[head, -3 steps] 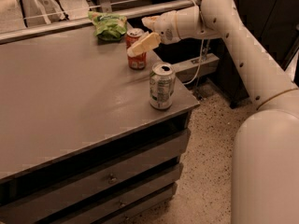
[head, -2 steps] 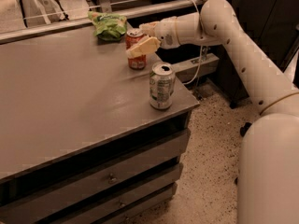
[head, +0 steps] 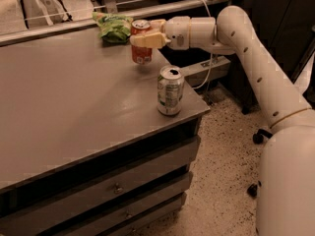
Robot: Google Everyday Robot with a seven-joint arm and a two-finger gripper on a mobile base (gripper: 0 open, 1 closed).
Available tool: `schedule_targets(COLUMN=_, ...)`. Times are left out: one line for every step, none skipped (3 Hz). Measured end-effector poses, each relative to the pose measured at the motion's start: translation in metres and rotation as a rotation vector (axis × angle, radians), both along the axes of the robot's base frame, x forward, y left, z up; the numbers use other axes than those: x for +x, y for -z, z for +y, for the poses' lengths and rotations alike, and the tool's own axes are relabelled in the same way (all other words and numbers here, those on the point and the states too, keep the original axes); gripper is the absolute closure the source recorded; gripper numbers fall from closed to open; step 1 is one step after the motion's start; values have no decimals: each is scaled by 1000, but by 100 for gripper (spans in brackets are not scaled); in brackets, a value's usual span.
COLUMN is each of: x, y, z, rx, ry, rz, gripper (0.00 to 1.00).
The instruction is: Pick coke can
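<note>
Your gripper (head: 141,37) is at the far right end of the grey bench (head: 74,97), reaching in from the right on the white arm (head: 246,48). Its pale fingers (head: 147,40) are clamped around the upper half of the orange-red aluminium coke can (head: 141,53), one across the front face and the other behind it.

Compared with a second ago, the coke can sits higher in the view and a little to the left. The green-and-white silver can (head: 170,92) near the bench's front corner and the crumpled green bag (head: 114,26) at the back have not shifted at all. So the camera is steady and the can itself has come up with the gripper. Its base now looks just clear of the bench, with a small dark shadow under it, though the gap is slim and you should not take it as certain.

For the task, this suggests the grasp has taken and the lift has begun. The can hangs upright, between the bag and the silver can and apart from both. Judging from here, you want more height before any sideways travel. A low can could clip the silver can's open top, and a grip this high on a smooth wall may let the can swing or slide.
</note>
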State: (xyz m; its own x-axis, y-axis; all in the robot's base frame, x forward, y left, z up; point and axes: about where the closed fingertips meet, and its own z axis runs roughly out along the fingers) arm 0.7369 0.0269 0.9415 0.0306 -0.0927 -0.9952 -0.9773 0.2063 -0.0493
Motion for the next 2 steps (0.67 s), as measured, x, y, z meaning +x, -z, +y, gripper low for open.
schedule_targets(x=-10, y=-37, z=0, rx=11, ry=-22, rz=-69, gripper=95)
schedule_targets(x=-10, y=-38, z=1, rx=12, ry=-25, rz=-71, gripper=100)
